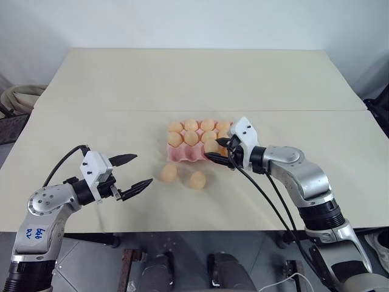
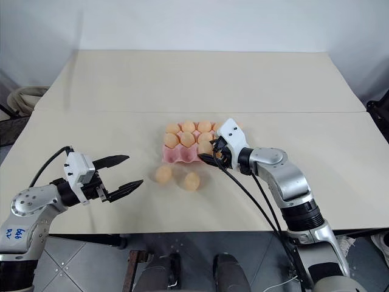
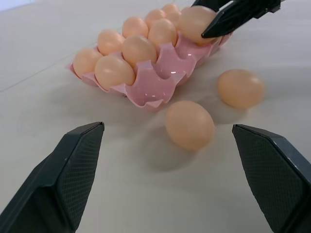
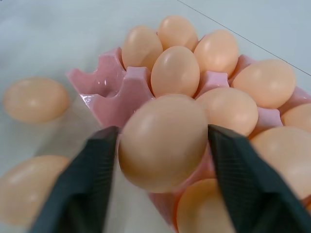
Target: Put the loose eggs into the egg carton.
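The pink egg carton lies mid-table with several pale orange eggs seated in its cups. My right gripper is opening around one loose egg, just above the carton's near row at its right end. Two more loose eggs rest on the table just in front of the carton. My left gripper stands open and level, left of those two eggs, with nothing between its fingers. The near-left cups of the carton show bare pink.
The beige table runs wide behind and to both sides of the carton, with a seam line across it just behind the carton. Black cables hang from my right wrist down past the table's front edge.
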Robot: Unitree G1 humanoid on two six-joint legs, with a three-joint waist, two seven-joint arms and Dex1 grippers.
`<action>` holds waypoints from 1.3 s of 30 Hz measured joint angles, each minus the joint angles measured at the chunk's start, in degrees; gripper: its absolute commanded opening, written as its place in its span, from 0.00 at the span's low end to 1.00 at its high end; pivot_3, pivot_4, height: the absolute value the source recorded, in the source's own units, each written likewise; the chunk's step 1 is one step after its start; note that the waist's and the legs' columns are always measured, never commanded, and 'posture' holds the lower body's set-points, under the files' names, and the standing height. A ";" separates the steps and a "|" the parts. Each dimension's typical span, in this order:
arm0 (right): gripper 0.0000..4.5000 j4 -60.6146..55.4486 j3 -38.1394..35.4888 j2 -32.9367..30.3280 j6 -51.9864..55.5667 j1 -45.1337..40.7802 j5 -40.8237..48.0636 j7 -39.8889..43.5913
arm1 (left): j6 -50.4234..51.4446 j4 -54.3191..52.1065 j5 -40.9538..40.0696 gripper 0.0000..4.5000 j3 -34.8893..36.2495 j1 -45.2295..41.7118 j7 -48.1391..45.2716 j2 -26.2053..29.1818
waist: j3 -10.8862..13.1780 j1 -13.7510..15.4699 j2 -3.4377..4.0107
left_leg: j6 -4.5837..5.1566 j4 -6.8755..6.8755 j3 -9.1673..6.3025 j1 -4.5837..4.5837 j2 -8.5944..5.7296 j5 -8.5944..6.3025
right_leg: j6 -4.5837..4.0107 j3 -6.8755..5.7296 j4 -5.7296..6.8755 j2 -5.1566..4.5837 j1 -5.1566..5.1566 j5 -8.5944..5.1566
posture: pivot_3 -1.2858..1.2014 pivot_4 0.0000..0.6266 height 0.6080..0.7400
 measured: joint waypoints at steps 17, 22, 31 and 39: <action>1.00 -7.75 -26.51 -14.32 -19.68 28.91 11.60 20.62 | -2.42 5.09 0.42 1.00 1.67 -0.57 -1.46 1.32 | 0.00 1.27 0.00 | 0.05 0.00 0.02 0.10 0.00 -0.06 | 0.06 0.01 -0.16 0.05 0.19 0.02 | 0.52 0.24 1.00; 1.00 -8.72 -33.36 -17.41 -22.25 38.00 12.60 23.74 | -3.49 6.34 0.14 1.00 4.38 0.90 -3.35 3.54 | 0.00 1.06 0.00 | 0.04 0.00 0.06 0.24 0.02 -0.02 | 0.03 0.07 -0.07 0.05 0.27 0.01 | 0.52 0.24 1.00; 1.00 -14.77 -36.08 -17.32 -22.44 45.56 14.26 22.45 | -1.07 4.67 -1.80 1.00 5.71 3.19 -5.60 4.83 | 0.00 1.30 0.00 | -0.23 0.00 0.05 0.22 0.03 -0.18 | 0.02 0.09 -0.12 0.01 0.27 0.01 | 0.52 0.24 1.00; 1.00 -15.31 -34.06 -17.31 -22.38 42.34 14.37 20.53 | 5.53 -1.42 -1.93 1.00 -5.06 -2.70 -4.26 1.46 | 0.00 1.61 0.00 | 0.03 0.00 0.04 0.19 0.01 -0.03 | 0.03 0.07 -0.20 0.01 0.31 0.02 | 0.52 0.24 1.00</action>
